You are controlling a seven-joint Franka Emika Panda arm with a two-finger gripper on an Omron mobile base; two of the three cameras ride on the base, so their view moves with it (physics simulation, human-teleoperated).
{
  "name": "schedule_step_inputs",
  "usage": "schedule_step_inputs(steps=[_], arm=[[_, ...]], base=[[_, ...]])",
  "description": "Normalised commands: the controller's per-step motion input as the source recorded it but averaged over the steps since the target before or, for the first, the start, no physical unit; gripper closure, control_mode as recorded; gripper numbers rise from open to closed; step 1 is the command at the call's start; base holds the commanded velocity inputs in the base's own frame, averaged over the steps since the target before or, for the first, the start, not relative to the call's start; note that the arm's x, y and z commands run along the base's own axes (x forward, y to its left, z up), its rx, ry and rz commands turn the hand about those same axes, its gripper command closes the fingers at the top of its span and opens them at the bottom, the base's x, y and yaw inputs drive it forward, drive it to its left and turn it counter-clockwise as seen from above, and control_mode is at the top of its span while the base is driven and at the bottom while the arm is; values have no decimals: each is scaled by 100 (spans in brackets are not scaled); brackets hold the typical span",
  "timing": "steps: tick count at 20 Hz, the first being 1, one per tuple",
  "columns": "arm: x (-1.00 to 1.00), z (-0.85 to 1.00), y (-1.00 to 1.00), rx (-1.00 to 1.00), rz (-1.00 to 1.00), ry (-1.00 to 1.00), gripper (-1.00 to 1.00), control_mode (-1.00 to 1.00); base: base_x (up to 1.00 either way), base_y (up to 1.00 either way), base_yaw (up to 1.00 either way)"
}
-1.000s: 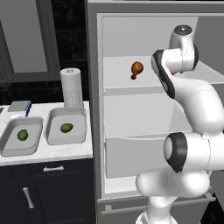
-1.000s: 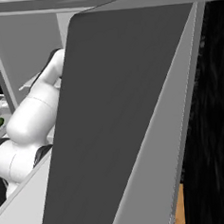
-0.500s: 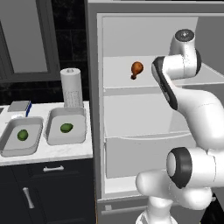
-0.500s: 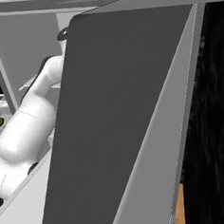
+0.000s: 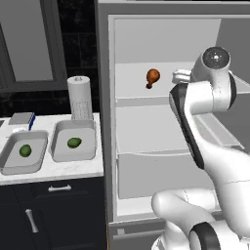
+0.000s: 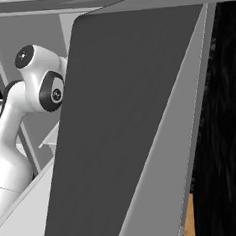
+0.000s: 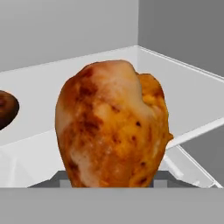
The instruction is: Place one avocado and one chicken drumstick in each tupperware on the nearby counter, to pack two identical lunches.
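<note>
A large orange-brown chicken drumstick point(image 7: 113, 131) stands upright right in front of the hand camera, over the white fridge shelf. My gripper point(image 7: 111, 183) is shut on it, and its fingertips are hidden behind the meat. A second chicken drumstick point(image 5: 153, 77) lies on the top fridge shelf, left of my hand, and its dark end point(image 7: 6, 109) shows at the hand view's left edge. Two light-grey tupperware point(image 5: 10, 163) point(image 5: 61, 129) sit side by side on the marble counter point(image 5: 58, 170). Each holds one dark-green avocado point(image 5: 25, 150) point(image 5: 74, 142).
A paper towel roll point(image 5: 79, 97) stands behind the right tupperware. A small grey box with a blue side point(image 5: 22, 118) lies behind the left one. The open fridge door point(image 6: 121, 130) blocks most of the right base view. Dark cabinets with silver handles sit below the counter.
My arm's upper links have come down and its elbow has dropped lower. The shelf drumstick, the avocados and the tupperware have stayed put.
</note>
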Motion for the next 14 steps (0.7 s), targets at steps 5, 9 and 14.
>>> schedule_step_inputs(steps=[5,9,14], arm=[[-100,37,3,3,0,1,100,-100],[-100,-31,0,10,0,26,100,-100],[-80,-75,3,1,0,20,100,100]], base=[[0,0,0],[0,0,0],[-20,3,1]])
